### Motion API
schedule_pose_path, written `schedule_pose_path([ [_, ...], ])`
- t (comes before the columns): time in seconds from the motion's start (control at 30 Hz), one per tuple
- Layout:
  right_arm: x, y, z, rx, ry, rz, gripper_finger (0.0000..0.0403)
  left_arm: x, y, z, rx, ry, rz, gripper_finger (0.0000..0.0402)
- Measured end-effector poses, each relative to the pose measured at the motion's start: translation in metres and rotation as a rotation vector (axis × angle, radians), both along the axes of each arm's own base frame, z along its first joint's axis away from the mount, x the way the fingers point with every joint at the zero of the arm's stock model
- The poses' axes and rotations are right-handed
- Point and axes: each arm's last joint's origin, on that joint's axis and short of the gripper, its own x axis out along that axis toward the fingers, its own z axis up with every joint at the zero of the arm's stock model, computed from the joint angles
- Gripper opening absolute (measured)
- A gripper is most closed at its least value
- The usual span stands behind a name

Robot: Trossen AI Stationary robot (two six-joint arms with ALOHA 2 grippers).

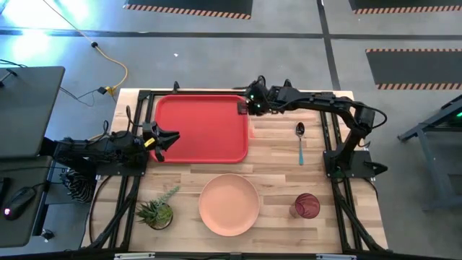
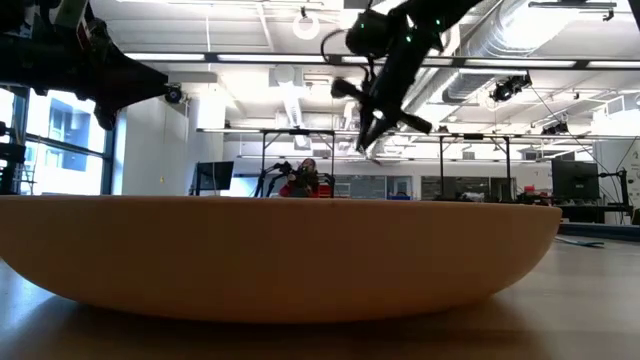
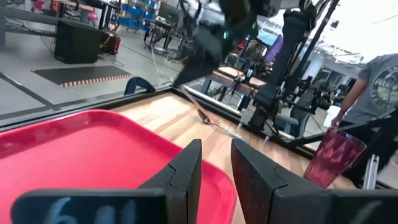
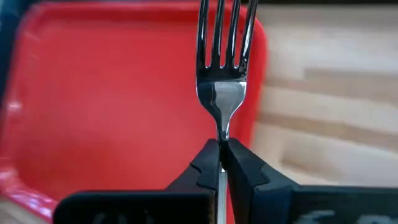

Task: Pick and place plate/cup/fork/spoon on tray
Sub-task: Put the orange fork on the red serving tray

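Observation:
The red tray (image 1: 201, 128) lies at the far middle of the table. My right gripper (image 1: 242, 108) hovers over the tray's far right corner, shut on the fork (image 4: 222, 68). The fork's silver tines stick out past the fingers over the tray (image 4: 112, 93), and its handle is hidden. My left gripper (image 1: 167, 139) is open and empty above the tray's left edge. The blue-handled spoon (image 1: 300, 141) lies flat on the table right of the tray. The salmon-pink plate (image 1: 229, 204) and the dark-red cup (image 1: 306, 206) stand near the front edge. My right gripper pinches the fork's narrow metal neck (image 4: 221, 134), just below the tines, between its two fingertips. The fork lies along the fingers with its tines pointing forward from them. It is lifted clear above the tray.
A small potted plant (image 1: 157, 211) stands at the front left, beside the plate. The plate (image 2: 280, 250) fills the foreground of the low view. A person (image 3: 373, 81) stands beyond the table's right side. Black frame rails run along the table's edges.

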Motion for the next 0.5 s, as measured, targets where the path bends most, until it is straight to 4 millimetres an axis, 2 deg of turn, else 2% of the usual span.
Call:
schedule_pose_path([
  [0.27,0.011,-0.005,0.037,-0.086,-0.133,0.011,0.0001,0.0,0.0,0.0,0.018,0.011,-0.001,0.0076],
  [0.5,0.022,0.001,0.051,-0.155,-0.239,0.001,0.0001,0.0,0.0,0.0,0.049,0.022,-0.002,0.0076],
])
